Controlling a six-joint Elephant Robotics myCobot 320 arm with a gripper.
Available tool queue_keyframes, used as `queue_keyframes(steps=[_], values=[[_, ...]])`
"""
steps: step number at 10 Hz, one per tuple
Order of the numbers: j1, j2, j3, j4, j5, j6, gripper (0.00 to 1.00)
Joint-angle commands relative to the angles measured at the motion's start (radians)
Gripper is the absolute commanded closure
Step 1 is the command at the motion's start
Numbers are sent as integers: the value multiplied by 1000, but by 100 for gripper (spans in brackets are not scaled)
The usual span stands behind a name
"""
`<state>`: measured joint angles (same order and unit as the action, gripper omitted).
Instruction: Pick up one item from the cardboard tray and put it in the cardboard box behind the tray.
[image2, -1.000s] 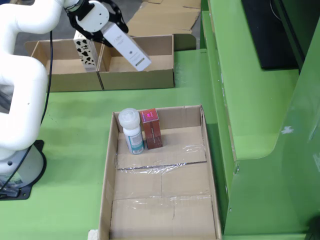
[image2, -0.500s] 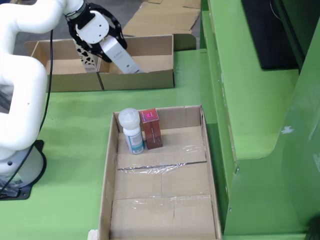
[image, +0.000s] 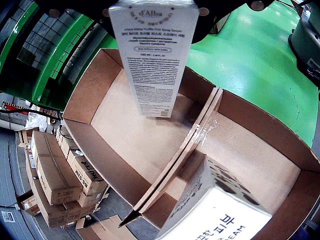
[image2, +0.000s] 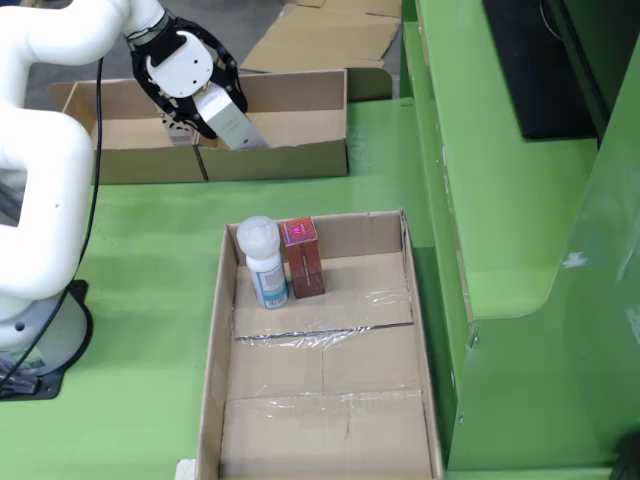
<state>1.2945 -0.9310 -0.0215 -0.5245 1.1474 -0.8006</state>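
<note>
Gripper (image2: 205, 95) clamped on white d'Alba carton (image: 154, 55), carton tilted over cardboard box (image2: 300, 160) at table's far edge, white bottle (image2: 264, 262) and red carton (image2: 303, 257) upright at cardboard tray's (image2: 215, 340) far end.

White arm reaches to the far left in the standing view, wrist tilted, tool (image2: 200, 100) pointing down-right, clamped on a carton (image2: 232, 122).

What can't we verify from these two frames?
- Tool fingers: the carton covers them in the view that rides on the tool; partly hidden in the side view.
- Second carton: cut off by bottom edge, riding view.
</note>
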Motion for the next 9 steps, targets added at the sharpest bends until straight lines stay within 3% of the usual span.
queue_keyframes(steps=[1,8,9], values=[[-8,43,21,-7,-7,0,100],[-8,43,21,-8,-7,0,100],[-8,43,21,-7,-7,0,90]])
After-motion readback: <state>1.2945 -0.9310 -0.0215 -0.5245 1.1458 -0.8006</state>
